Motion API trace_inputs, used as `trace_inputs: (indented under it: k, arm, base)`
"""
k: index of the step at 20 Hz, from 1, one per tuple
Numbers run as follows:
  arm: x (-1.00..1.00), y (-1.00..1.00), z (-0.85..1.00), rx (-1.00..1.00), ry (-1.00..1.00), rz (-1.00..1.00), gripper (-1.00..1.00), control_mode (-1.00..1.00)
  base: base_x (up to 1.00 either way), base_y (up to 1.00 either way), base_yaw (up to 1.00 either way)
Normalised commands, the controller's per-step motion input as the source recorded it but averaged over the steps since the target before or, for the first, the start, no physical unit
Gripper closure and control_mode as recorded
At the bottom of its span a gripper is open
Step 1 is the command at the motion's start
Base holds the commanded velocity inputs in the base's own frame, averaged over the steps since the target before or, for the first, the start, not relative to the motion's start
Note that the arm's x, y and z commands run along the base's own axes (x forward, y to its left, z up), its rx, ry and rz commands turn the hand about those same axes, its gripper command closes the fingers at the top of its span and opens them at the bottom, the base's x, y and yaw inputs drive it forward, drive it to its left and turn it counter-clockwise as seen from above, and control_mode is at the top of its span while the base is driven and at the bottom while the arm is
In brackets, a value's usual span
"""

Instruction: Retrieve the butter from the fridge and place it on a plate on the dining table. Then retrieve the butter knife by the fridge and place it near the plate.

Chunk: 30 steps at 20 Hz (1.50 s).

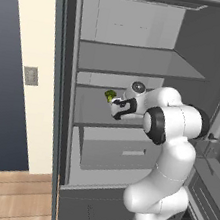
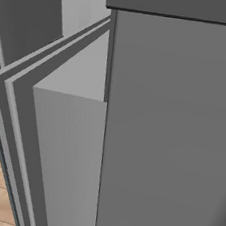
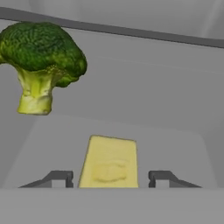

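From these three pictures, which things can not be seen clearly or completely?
- Butter: hand view, near end cut off at the bottom.
- Gripper: hand view, whether its fingertips touch the butter cannot be told.
- Gripper: left base view, the hand itself hides the butter.
- Broccoli: left base view, too small for detail.
- Fridge: right base view, its open door hides the shelves.

Base views face fridge; hand view close
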Motion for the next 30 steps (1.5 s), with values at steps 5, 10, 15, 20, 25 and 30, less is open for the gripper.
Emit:
trace_inputs:
  k: [5,10,15,20,25,30]
  arm:
    - [0.0,0.0,0.0,0.0,0.0,0.0,1.0,-1.0]
    - [-0.18,0.0,0.0,0.0,0.0,-0.01,1.0,-1.0]
    - [-0.92,0.01,0.04,0.0,0.0,-0.1,1.0,-1.0]
    - [-0.9,0.03,0.3,0.0,0.0,-0.07,1.0,-1.0]
    - [-0.66,0.0,0.48,0.0,0.0,-0.05,1.0,-1.0]
    - [-0.63,0.0,0.39,0.06,0.07,-0.06,1.0,-1.0]
  base:
    - [0.0,0.0,0.0]
    - [0.0,0.0,0.0]
    - [0.0,0.0,0.0]
    - [0.0,0.0,0.0]
    - [0.0,0.0,0.0]
    - [0.0,0.0,0.0]
